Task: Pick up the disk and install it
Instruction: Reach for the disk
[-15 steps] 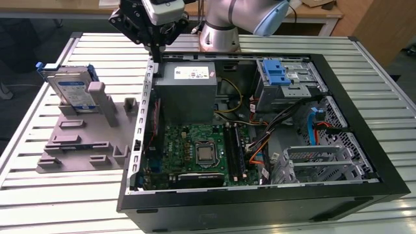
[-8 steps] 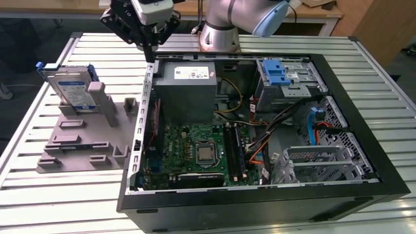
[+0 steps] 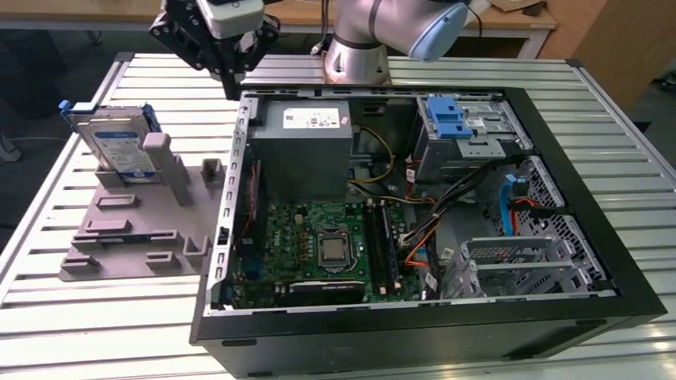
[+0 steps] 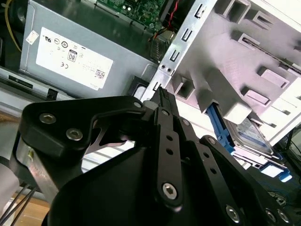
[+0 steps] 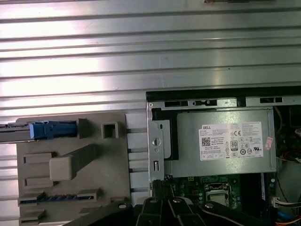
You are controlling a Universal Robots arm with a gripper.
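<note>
The end effector (image 3: 233, 89) is seen clenched, its fingers drawn together to a point with nothing held between them. It is poised above the far left corner of the open computer case (image 3: 423, 342), just beside the case's metal edge and the grey power supply (image 3: 306, 150). The disk (image 3: 114, 146) is found well apart from it, to the left and somewhat nearer, stood on end at the far end of a grey holder (image 3: 138, 233) that lies on the slatted desk (image 3: 106, 332). Its long axis is set roughly upright with a slight lean, the labelled face is turned toward the near side, and the blue carrier frame is carried at the top. In the first wrist view the disk is seen edge-on, running left to right. Inside the case, a drive bay (image 3: 465, 131) with a blue latch is placed at the far right.
</note>
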